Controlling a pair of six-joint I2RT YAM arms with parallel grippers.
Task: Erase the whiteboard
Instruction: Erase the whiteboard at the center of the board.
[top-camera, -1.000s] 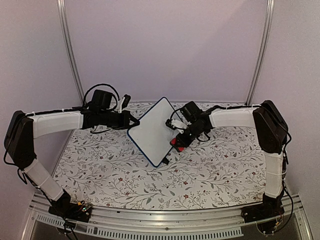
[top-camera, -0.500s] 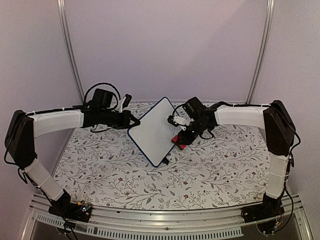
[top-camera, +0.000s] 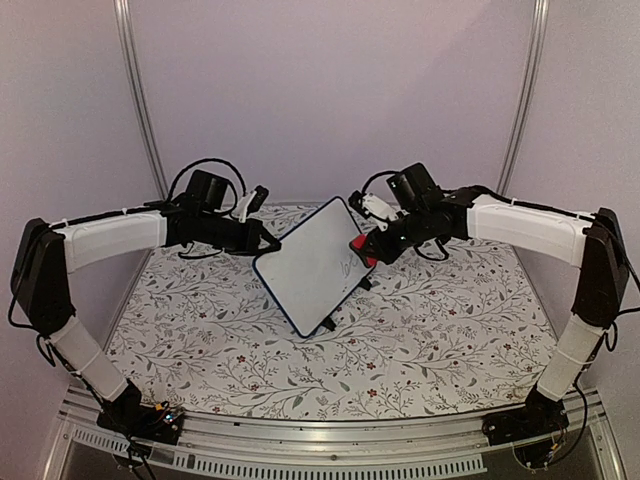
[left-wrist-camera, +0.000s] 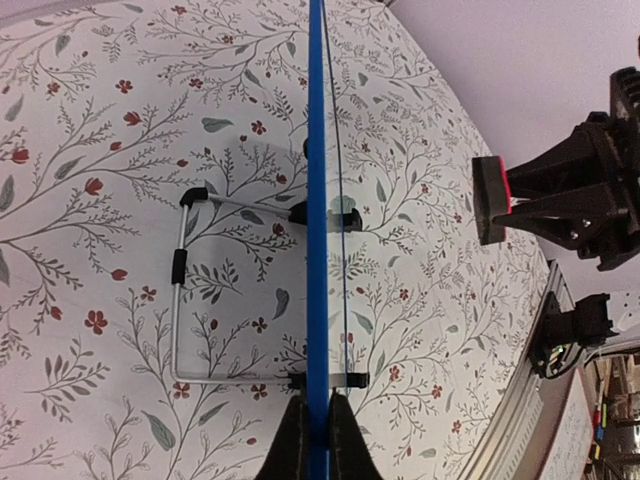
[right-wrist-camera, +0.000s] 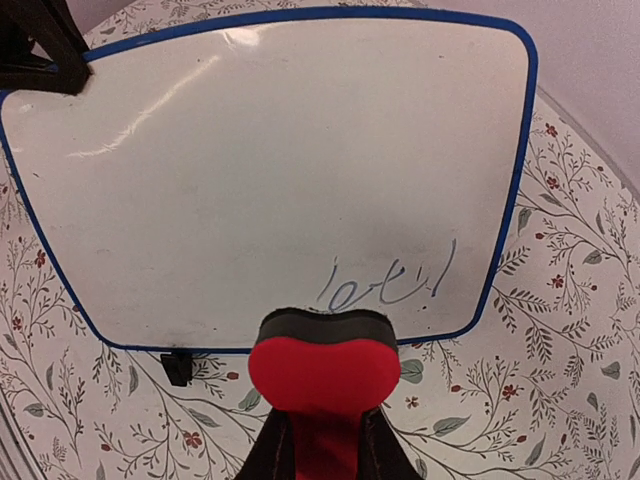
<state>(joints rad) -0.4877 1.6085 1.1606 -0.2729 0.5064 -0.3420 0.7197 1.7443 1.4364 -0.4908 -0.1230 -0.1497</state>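
Firmly pinching the thin blue frame of the whiteboard (left-wrist-camera: 317, 200) with the left claw (left-wrist-camera: 312, 435), fingers pressed together, one on each face of the board. Seen edge-on from that wrist. From above, gripped at the whiteboard's left corner, the board tipped up like a diamond, lowest corner down by the desk (top-camera: 430, 340). Touching there or not: cannot tell. Behind the whiteboard, a bent wire stand (left-wrist-camera: 178, 265) with black sleeves, folded out from the back face. At the whiteboard's lower edge, a small black foot (right-wrist-camera: 177, 367).

Closed on a red eraser (right-wrist-camera: 323, 372) with the right claw (right-wrist-camera: 325, 450), jaws narrow around the red body, dark felt pad turned toward the whiteboard. Held in front of the whiteboard's writing face near its right corner, apart from it, a plain gap on show in the left wrist view. Just past the eraser on the whiteboard, a short scribble of dark handwriting (right-wrist-camera: 385, 285) close to the lower right edge. Elsewhere on that face, white, with faint streaks of glare. Under and around the whiteboard, desk covered in a print of grey sprigs and small red flowers. Beyond the whiteboard, plain pale walls (top-camera: 330, 100).
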